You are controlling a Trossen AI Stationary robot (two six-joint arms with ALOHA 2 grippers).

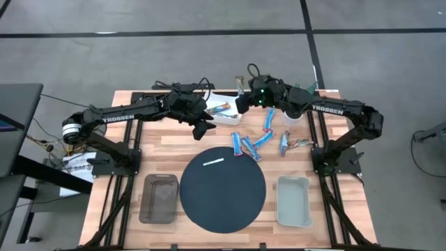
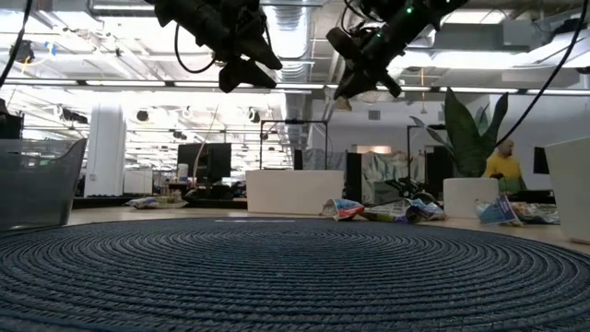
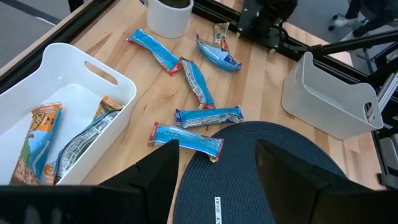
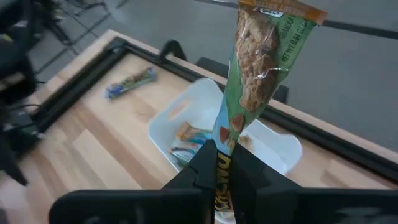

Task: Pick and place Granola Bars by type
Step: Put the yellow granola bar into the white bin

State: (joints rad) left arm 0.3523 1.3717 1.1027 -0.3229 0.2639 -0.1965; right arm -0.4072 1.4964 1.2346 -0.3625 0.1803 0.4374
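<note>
Granola bar [image 4: 261,68] pinched in right pincer [image 4: 216,163]

Pale wooden bench [image 1: 174,143], plank-topped, framed by dark rails. Dark round woven mat [image 1: 223,189] at front centre, short white strip [image 1: 214,162] on its far part. Grey tray [image 1: 159,199] just left of mat, pale bin [image 1: 293,201] just right. White bin [image 1: 221,111] at back centre holding tan-wrapped bars [image 3: 37,146]. White cup [image 3: 169,16] at back right. Blue granola bars [image 1: 245,145] scattered on bare wood between white bin and mat; nearest one [image 3: 186,138] touching mat edge. Two more bars [image 1: 287,143] further right, near right arm's base. One wrapped bar [image 4: 130,82] lying alone on the wood well apart from the white bin.
</note>
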